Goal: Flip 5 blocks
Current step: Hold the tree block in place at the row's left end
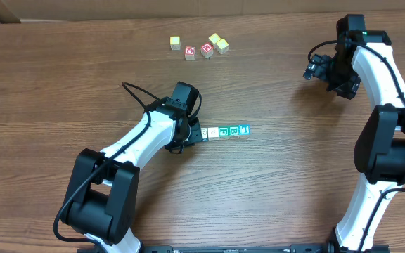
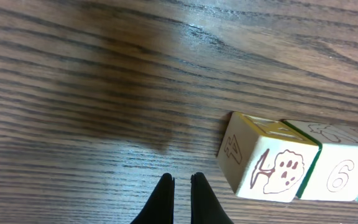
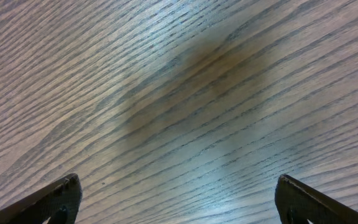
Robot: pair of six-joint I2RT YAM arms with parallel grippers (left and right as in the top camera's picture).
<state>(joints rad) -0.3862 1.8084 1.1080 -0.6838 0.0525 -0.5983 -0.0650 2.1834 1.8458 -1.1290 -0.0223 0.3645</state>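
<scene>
A short row of blocks lies mid-table: two whitish ones (image 1: 209, 133), two green-printed ones (image 1: 228, 131) and a blue-printed one (image 1: 243, 130) at the right end. My left gripper (image 1: 196, 133) sits low at the row's left end, shut and holding nothing. In the left wrist view its gripper tips (image 2: 182, 182) stand just left of the end block (image 2: 269, 160), which shows a brown paint palette and brush picture, and a small gap of bare wood separates them. Beside it is a block with a "6" (image 2: 337, 171). My right gripper (image 3: 179, 190) hangs open over bare wood, far off at the back right (image 1: 315, 69).
Several yellow-faced and red-faced cubes (image 1: 207, 49) lie scattered near the table's far edge, well behind the row. A black cable (image 1: 136, 93) loops off the left arm. The wooden table (image 1: 280, 190) fills the views.
</scene>
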